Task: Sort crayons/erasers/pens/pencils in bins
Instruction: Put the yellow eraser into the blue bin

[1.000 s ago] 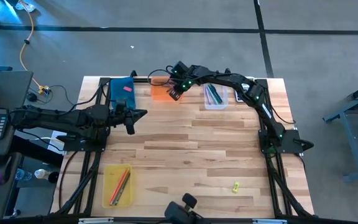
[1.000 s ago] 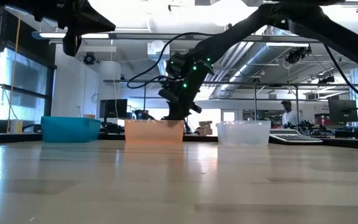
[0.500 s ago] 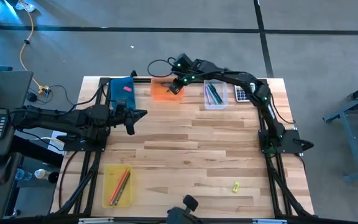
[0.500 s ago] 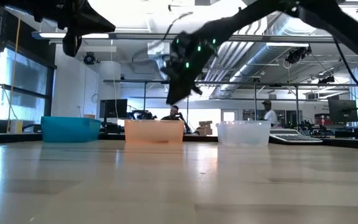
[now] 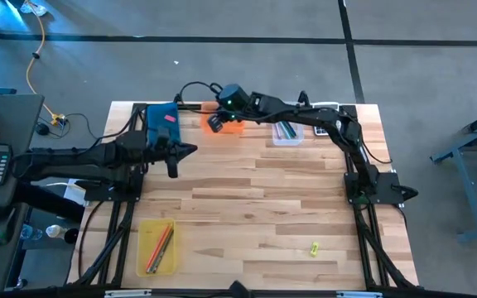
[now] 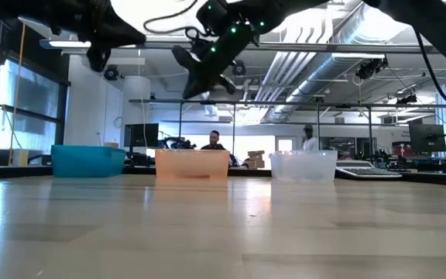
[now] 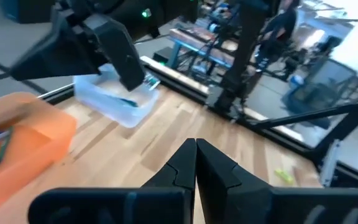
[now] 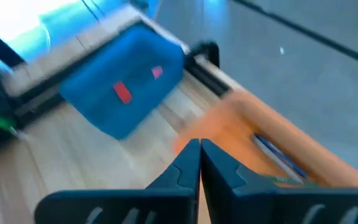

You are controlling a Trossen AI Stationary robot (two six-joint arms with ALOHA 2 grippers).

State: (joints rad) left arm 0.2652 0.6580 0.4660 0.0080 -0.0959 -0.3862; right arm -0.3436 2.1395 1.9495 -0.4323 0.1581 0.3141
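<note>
Right tool [image 5: 214, 123] pinched shut on nothing, up high at eleven o'clock over the orange bin [image 5: 228, 124], likely done dropping; left tool [image 5: 175, 156] shut too, waiting.

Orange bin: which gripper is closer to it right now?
Right. The right gripper hangs shut above the orange bin's left edge; the left gripper waits shut over bare table below the blue bin.
</note>
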